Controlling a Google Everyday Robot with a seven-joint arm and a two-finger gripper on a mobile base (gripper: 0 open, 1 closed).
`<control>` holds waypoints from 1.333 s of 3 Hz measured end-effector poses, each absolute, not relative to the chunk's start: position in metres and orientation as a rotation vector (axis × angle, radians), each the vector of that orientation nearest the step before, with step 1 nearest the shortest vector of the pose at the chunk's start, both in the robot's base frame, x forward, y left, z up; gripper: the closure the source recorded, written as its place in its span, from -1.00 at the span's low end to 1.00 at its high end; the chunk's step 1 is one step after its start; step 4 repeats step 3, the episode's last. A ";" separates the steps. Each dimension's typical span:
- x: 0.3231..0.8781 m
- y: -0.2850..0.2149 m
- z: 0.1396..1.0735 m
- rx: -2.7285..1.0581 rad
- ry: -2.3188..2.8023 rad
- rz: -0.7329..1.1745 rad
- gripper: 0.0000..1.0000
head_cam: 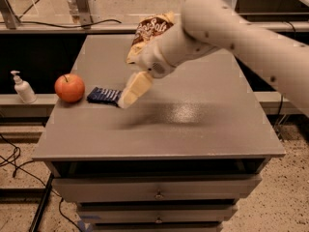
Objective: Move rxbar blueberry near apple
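The red-orange apple [69, 88] sits near the left edge of the grey table [193, 129]. The dark navy rxbar blueberry [103, 95] lies flat on the table just right of the apple, a small gap between them. My gripper [132, 91] hangs from the white arm coming in from the upper right. Its tan fingers point down-left, raised a little above the table, over the bar's right end. The gripper holds nothing.
A brown-and-tan chip bag [150, 30] stands at the back of the table, partly behind my arm. A white pump bottle [22, 87] stands on a lower ledge left of the table. Drawers are below the table front.
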State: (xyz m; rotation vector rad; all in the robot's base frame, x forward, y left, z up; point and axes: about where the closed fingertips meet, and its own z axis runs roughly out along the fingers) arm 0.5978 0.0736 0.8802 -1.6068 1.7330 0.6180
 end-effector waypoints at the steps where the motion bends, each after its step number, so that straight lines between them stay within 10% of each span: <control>1: 0.597 0.001 0.920 -1.434 1.692 0.585 -1.00; 4: 0.582 -0.117 0.965 -1.189 1.662 0.476 -1.00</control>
